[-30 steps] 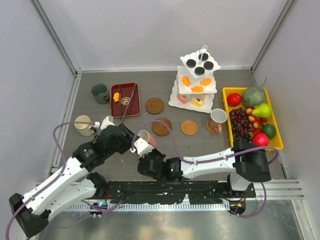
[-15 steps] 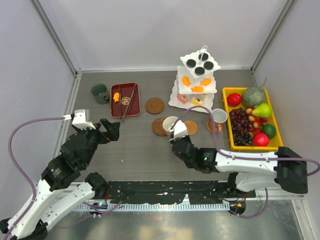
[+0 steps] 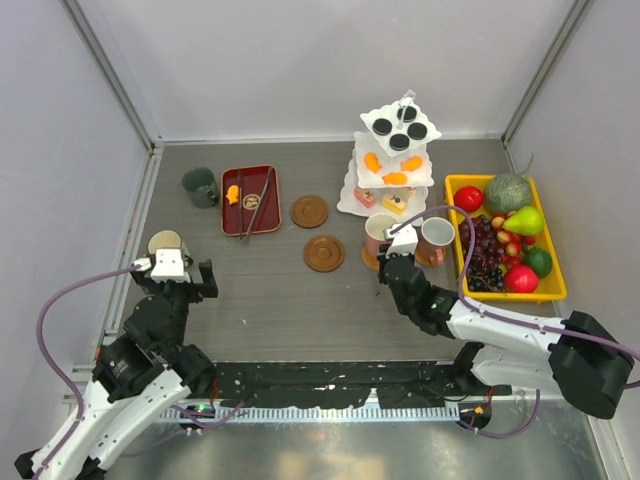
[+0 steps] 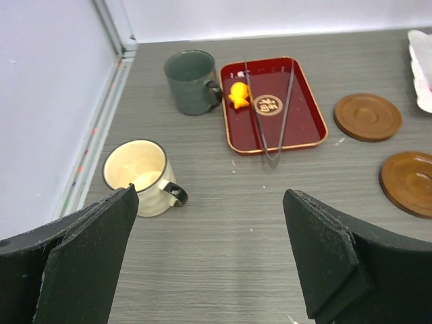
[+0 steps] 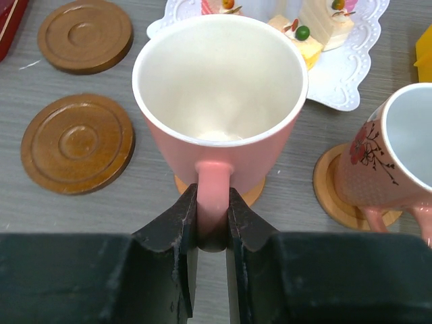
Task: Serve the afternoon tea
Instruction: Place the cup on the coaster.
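Right wrist view shows my right gripper pinched tight on the handle of the pink mug, jaws nearly closed with only the handle between them. The mug is upright and empty, and a sliver of light coaster shows under its base; I cannot tell whether it is resting there or just above. A second ago I held this mug low over the bare table near my left arm, and half a second ago over the middle, so the carry has just ended by the tiered stand, beside the flowered mug on its own coaster. I judge the next step is to settle it gently and let go, without knocking its neighbour. Two dark coasters to the left are bare. My left gripper has pulled back towards the near left, its fingers wide apart and holding nothing, with the cream mug just ahead and the green mug beyond; those two are still to be served.
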Controlling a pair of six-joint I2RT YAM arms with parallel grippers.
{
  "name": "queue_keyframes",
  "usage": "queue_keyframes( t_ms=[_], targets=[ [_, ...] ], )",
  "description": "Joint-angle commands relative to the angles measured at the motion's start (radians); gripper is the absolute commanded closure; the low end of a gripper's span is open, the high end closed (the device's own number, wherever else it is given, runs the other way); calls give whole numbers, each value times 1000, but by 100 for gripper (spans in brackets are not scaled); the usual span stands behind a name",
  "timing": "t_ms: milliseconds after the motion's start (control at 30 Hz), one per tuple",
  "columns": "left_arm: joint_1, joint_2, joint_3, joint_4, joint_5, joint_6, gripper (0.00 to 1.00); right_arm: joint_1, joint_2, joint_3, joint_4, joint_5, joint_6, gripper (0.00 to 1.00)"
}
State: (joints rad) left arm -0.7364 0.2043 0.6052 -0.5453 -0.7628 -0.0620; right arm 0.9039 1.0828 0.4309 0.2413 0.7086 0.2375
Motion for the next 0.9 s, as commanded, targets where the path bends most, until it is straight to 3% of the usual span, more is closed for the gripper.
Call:
queue_keyframes(
  t_ms=[0,633,867],
  targets=[
    [5,-60,-18,116,-115,56,1,-42,25,-1,231,-24,22,95],
    [5,-105,-44,143,-121,57,1,-66,129,-144,435,-73,8,95],
    [5,-117,-53,159,-127,85,1,-66,123,-176,455,-86,6,87]
  ],
)
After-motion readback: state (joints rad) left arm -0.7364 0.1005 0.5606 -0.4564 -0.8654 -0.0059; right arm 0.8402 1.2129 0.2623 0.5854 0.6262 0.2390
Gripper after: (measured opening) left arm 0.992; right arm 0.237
